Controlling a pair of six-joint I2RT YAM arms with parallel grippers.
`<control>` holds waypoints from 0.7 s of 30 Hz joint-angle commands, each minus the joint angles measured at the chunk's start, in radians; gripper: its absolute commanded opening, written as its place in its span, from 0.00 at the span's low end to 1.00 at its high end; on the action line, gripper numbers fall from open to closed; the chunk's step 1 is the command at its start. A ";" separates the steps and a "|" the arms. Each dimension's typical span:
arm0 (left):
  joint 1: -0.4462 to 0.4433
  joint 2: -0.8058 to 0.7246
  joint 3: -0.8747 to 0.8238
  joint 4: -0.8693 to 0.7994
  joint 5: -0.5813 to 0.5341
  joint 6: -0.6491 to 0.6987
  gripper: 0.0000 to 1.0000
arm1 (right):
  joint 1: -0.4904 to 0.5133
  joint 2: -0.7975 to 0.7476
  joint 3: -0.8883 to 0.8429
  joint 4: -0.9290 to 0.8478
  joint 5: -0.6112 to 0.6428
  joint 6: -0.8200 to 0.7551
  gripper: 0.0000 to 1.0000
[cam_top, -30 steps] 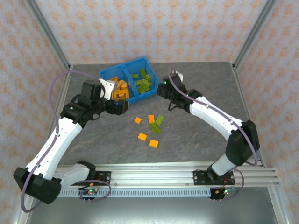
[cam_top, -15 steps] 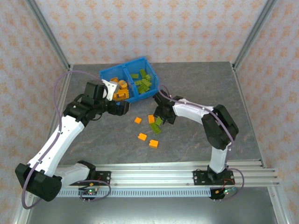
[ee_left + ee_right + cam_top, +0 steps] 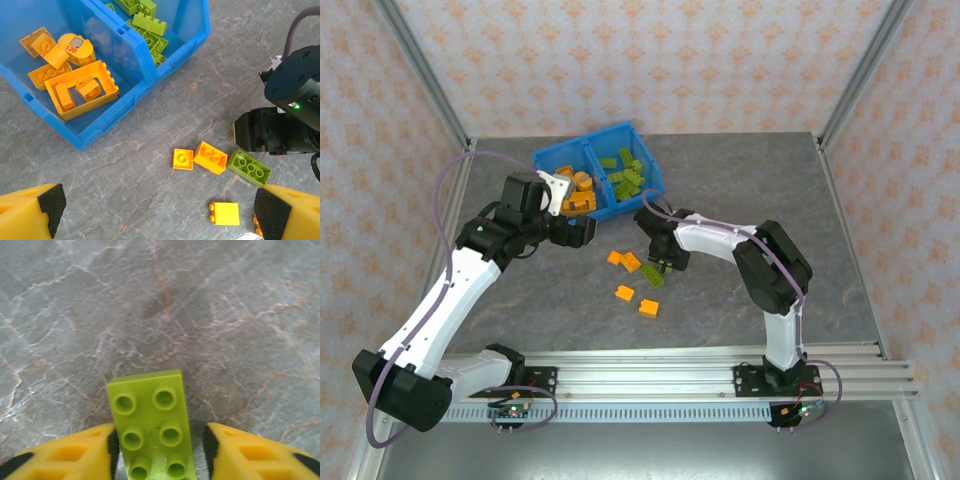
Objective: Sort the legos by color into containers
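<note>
Right now the right tool point(image 3: 160, 452) is straddling an olive-green brick point(image 3: 152, 425) lying flat on the tabletop point(image 3: 200, 315) on the near side of the blue bin point(image 3: 100, 136); its fingers are standing apart, with one pad touching the brick and a sliver of tabletop showing beside the other. The left tool point(image 3: 162, 212) is hovering spread wide just in front of the bin (nothing between its fingers), with loose orange bricks point(image 3: 210, 157) lying beside that green one. Orange legos, including the frame piece point(image 3: 80, 90), are sitting in one compartment of the bin and green legos point(image 3: 145, 20) in the other.
</note>
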 commanded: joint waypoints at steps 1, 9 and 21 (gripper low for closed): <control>-0.004 -0.003 -0.008 -0.022 -0.039 0.020 1.00 | 0.004 0.022 -0.035 -0.102 0.043 0.017 0.41; -0.003 -0.011 -0.012 -0.018 -0.040 0.022 1.00 | -0.032 -0.133 -0.097 -0.069 0.115 -0.021 0.32; -0.005 -0.093 -0.040 0.028 0.014 0.038 1.00 | -0.070 -0.307 0.119 0.175 0.164 -0.478 0.34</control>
